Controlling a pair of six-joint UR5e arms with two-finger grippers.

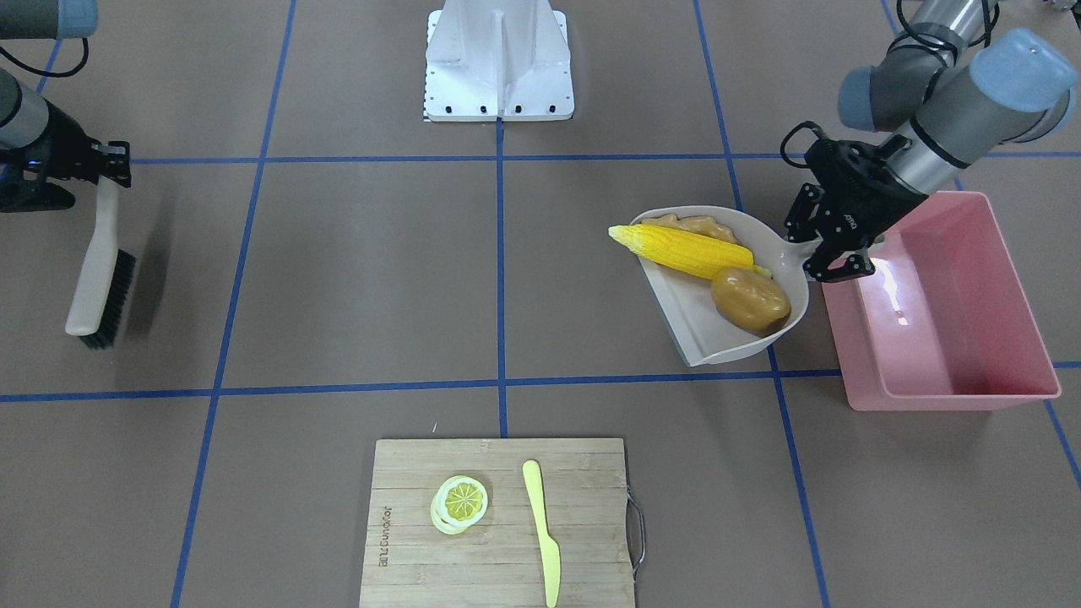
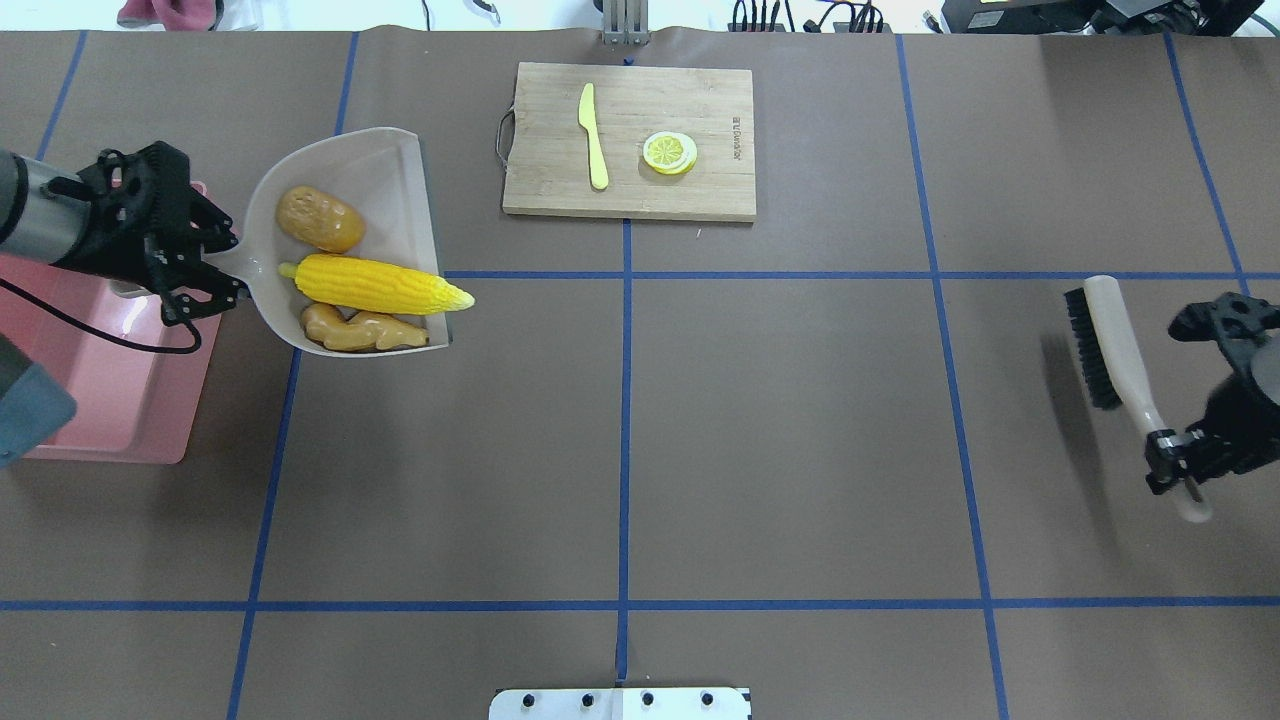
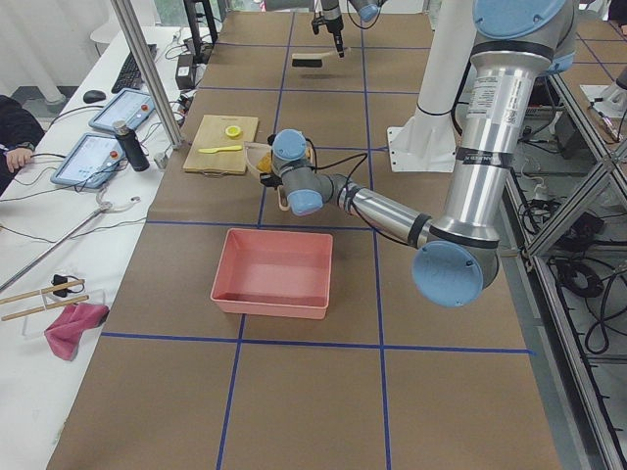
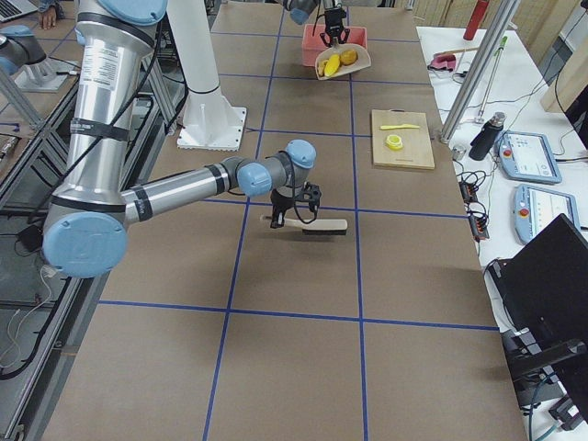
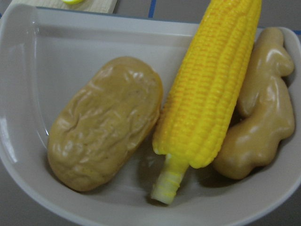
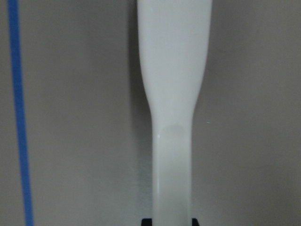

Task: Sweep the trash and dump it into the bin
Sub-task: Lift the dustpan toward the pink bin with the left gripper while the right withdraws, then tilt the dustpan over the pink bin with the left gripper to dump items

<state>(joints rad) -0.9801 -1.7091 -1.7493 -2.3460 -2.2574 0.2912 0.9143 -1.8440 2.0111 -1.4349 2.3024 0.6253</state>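
Observation:
A beige dustpan carries the yellow corn cob, the brown potato and the tan ginger root. My left gripper is shut on the dustpan's handle and holds the pan beside the pink bin. In the overhead view the pan lies just right of the bin. The left wrist view shows the corn, potato and ginger lying side by side. My right gripper is shut on the handle of a brush and holds it above the table.
A wooden cutting board with a lemon slice and a pale yellow knife lies at the table's far edge. The robot's white base stands at the near middle.

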